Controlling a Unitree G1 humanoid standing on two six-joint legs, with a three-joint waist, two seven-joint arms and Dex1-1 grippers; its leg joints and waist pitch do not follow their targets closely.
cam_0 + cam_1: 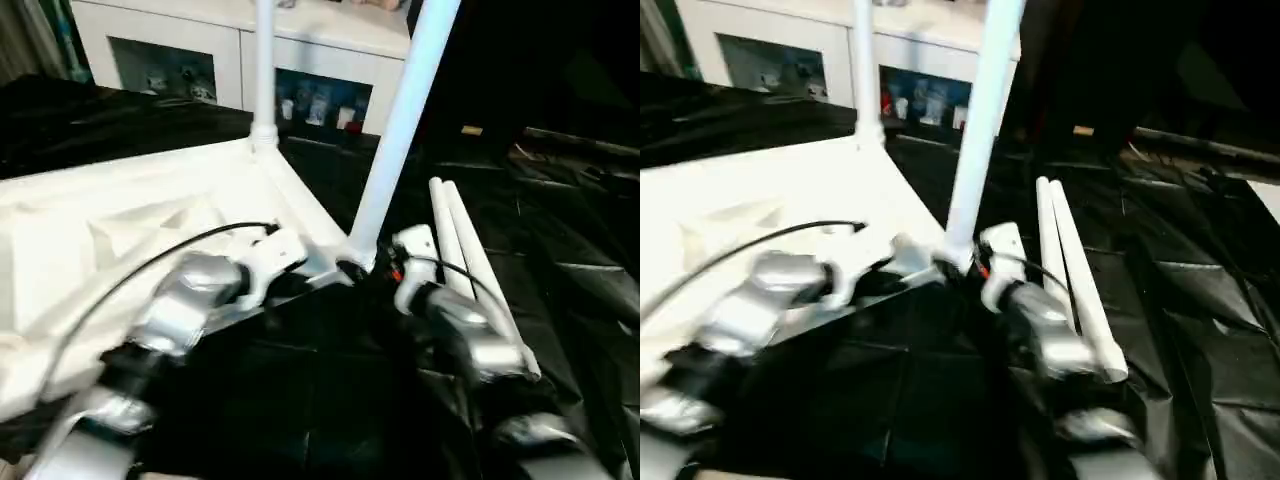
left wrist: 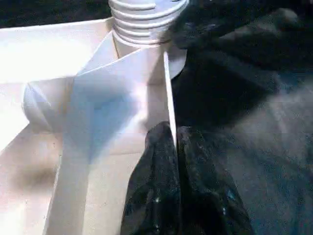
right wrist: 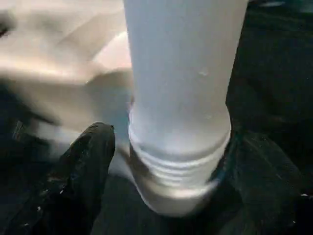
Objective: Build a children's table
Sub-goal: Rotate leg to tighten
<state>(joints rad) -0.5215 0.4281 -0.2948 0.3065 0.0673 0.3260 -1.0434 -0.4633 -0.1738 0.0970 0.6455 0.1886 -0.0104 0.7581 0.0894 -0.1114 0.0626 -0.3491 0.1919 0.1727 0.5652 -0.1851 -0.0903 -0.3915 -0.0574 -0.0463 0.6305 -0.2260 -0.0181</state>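
On the black-draped work table (image 1: 560,300) the children's table sits flipped over, its ribbed white tabletop (image 1: 120,230) taking up the left half of the scene. Two legs are already standing in corner sockets: the far leg (image 1: 264,70) goes straight up at the back corner, and the near leg (image 1: 400,130) leans a bit to the right out of the near right corner. Two spare legs (image 1: 470,260) lie side by side on the black cover just right of that corner, running near to far.

The left gripper (image 2: 173,161) has its two fingers pinched together on the thin side wall of the tabletop, right next to the socket with the threaded leg end in it. The right gripper (image 3: 161,176) is down at the base of the near leg, with its fingers (image 3: 83,166) spread apart on either side of the threaded collar; can't really tell if they're touching it.

Behind everything there's a white cabinet (image 1: 230,50) with glass doors and small stuff on the shelves.
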